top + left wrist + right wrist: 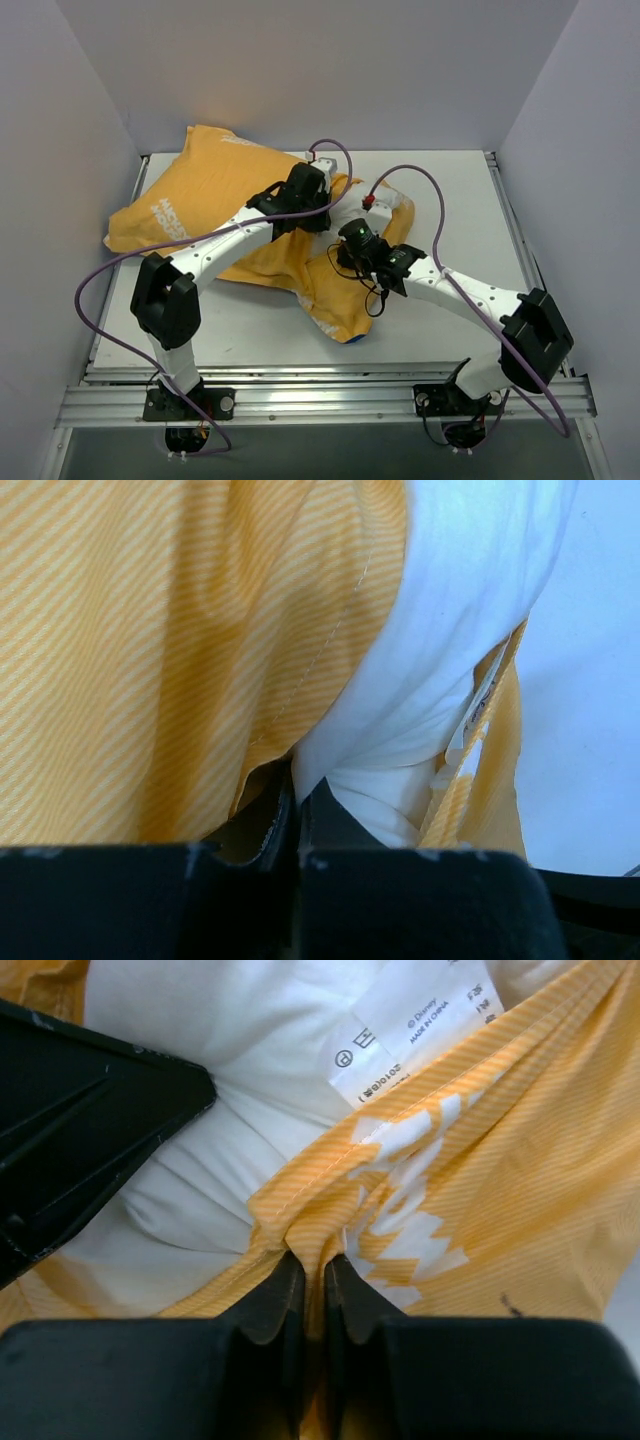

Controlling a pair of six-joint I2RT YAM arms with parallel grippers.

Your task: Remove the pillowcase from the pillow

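Note:
The pillowcase (210,190) lies orange-yellow side up across the back left of the table, its open end bunched between my two grippers. At that opening the white pillow (470,580) shows. My left gripper (296,780) is shut, with a fold of the white pillow pinched at its tips beside the pillowcase (150,650). My right gripper (315,1260) is shut on the stitched hem of the pillowcase (500,1180), just below the pillow (230,1040) and its printed tag (420,1020). From above, the left gripper (318,208) and right gripper (347,245) sit close together.
The white table (450,190) is walled on the left, back and right. Purple cables loop over both arms near the grippers. The black left gripper body (90,1130) fills the upper left of the right wrist view.

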